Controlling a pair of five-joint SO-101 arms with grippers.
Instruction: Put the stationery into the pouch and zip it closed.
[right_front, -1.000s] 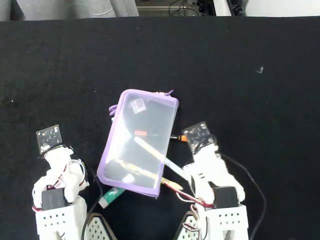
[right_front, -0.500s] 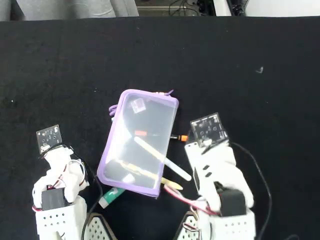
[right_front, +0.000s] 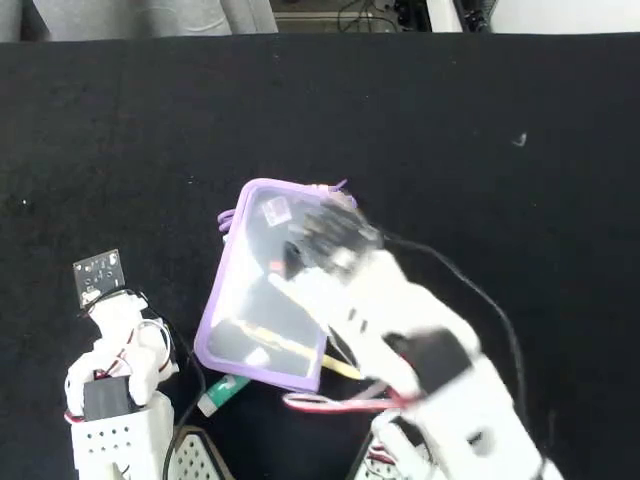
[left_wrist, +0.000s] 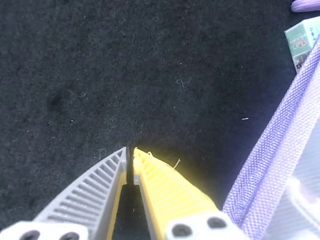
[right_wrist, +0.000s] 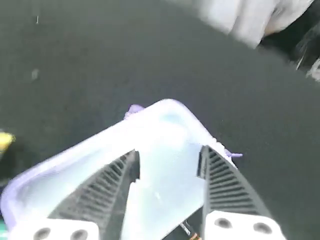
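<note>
Pouch (right_front: 243, 300) lies beneath the spread fingers of our right gripper (right_wrist: 167, 157). We see our left gripper (left_wrist: 131, 151) with fingers pressed together, the purple edge just beside them.

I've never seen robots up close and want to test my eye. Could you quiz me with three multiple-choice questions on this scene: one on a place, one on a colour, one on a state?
1. Where is the right gripper?
A) over the pouch
B) folded back at its own base
C) down beside the other arm

2. What colour is the pouch's edging?
A) red
B) purple
C) green

3. How is the left gripper?
A) open wide
B) holding a pen
C) shut and empty

Answers: A, the pouch lies beneath its spread fingers; B, a purple border rings the clear face; C, its fingers meet with nothing between them.
</note>
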